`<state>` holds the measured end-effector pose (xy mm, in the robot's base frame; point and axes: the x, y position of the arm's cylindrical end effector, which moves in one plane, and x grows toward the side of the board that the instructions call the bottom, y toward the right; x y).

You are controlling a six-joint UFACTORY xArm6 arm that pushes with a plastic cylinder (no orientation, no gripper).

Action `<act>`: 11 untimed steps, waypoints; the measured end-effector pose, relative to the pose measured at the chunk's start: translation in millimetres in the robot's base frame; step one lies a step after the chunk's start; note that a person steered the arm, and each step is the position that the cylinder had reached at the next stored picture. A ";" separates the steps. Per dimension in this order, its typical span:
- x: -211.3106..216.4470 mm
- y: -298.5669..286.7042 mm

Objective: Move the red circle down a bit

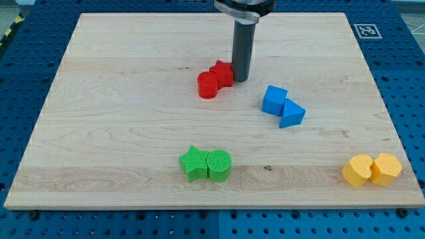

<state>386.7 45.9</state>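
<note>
While rod stands at view's right of red pair, my tip (240, 79) touches red star (222, 73), holds nothing. Red circle (208, 85) sits near board middle, touching star's lower left. Best: go round above circle, push gently toward view's bottom, stop soon.

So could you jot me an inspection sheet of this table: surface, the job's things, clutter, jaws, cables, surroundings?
Surface: pale wooden board, flat.
Job's things: red circle, touching a red block on the view's right.
Clutter: blue cube against blue triangle; green star against green circle; two yellow blocks touching, bottom right.
Jaws: none; my tip sits beside the red block, on its right.
Cables: nothing seen.
Surroundings: blue perforated base; a printed marker past the board's top right corner.
</note>
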 end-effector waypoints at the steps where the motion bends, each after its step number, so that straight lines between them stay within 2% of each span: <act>1: 0.0 15.3; 2: 3.3 41.3; 5: 14.2 41.1; 6: -3.8 40.3; 7: -34.2 15.2; 8: -40.0 -35.8; 9: -40.0 -88.5; 10: -30.1 -110.3; 11: -13.0 -102.8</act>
<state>373.8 -56.9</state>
